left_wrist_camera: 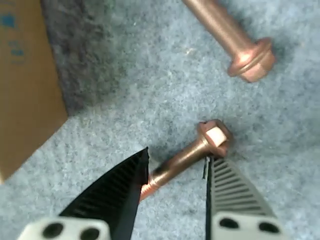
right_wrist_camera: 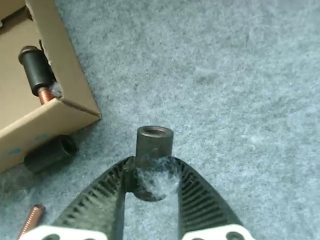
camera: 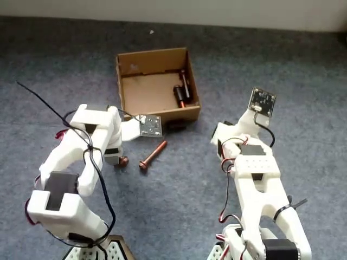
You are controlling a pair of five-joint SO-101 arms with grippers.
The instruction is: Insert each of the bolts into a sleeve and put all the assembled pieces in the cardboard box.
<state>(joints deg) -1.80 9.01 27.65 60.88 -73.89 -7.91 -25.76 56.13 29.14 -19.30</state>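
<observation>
My left gripper [left_wrist_camera: 177, 160] is open and straddles a copper bolt [left_wrist_camera: 187, 156] lying on the carpet, its hex head [camera: 123, 161] poking out beside the fingers. A second bolt [camera: 153, 155] [left_wrist_camera: 227, 35] lies loose just beyond. Over the carpet to the right of the box, my right gripper [right_wrist_camera: 152, 167] [camera: 218, 138] is shut on an upright black sleeve [right_wrist_camera: 155, 142], hollow end up. Another black sleeve [right_wrist_camera: 50, 152] [camera: 176, 124] lies against the outside of the cardboard box [camera: 157, 54] [right_wrist_camera: 45, 125]. Two assembled bolt-and-sleeve pieces lie inside the box.
Grey carpet covers the whole work area. The box's brown wall [left_wrist_camera: 25, 90] stands close to the left gripper. Open carpet lies between the two arms and to the right of the box.
</observation>
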